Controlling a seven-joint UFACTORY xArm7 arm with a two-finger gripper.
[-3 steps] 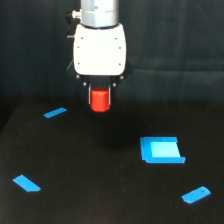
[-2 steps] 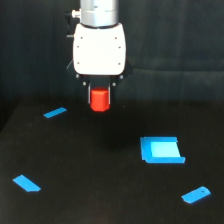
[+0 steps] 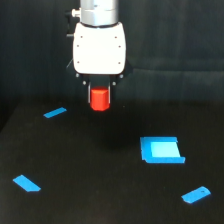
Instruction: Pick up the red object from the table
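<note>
Pincer (image 3: pixel 100 97) pinched the red block (image 3: pixel 100 99), block was held up above the black table (image 3: pixel 100 200), four flat blue pieces lay apart on table, biggest one (image 3: pixel 161 150) toward the exterior view's right

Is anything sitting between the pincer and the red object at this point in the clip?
Nothing visible. The red object sits between the pincer fingers, held clear above the table; the blue pieces lie apart on the surface.

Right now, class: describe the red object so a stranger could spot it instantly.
Find the white gripper hanging above the black table. The red object is the small block gripped between its fingers, off the surface. It is the only red thing; the scattered flat pieces are blue.
</note>
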